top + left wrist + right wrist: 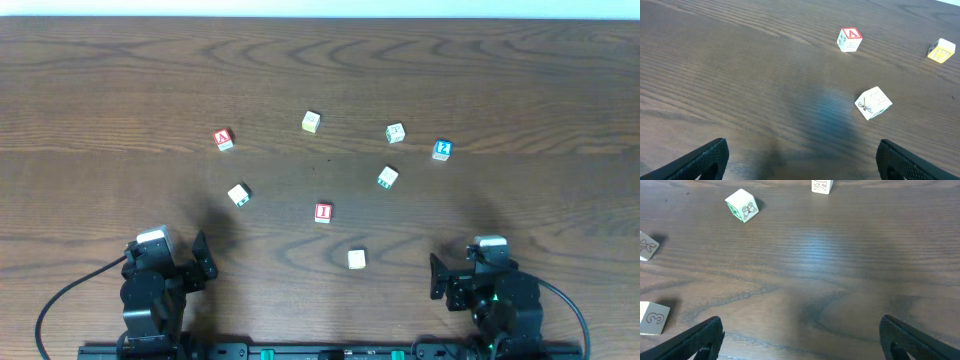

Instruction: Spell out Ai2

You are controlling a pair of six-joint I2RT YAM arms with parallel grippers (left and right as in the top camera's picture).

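Observation:
In the overhead view a red "A" block (223, 139) lies at the left. A red "I" block (323, 212) lies in the middle. A blue "2" block (442, 150) lies at the right. The "A" block also shows in the left wrist view (849, 39), far ahead of the fingers. My left gripper (200, 262) (802, 160) is open and empty near the front left edge. My right gripper (440, 278) (800, 337) is open and empty at the front right. Both grippers are well apart from every block.
Other blocks lie scattered: a yellow one (311, 121) (941, 50), a white one (239, 194) (873, 103), a green-printed one (388, 177) (742, 205), a pale one (395, 132), and a cream "3" block (357, 259) (652, 317). A "K" block (822, 185) sits at the top edge of the right wrist view.

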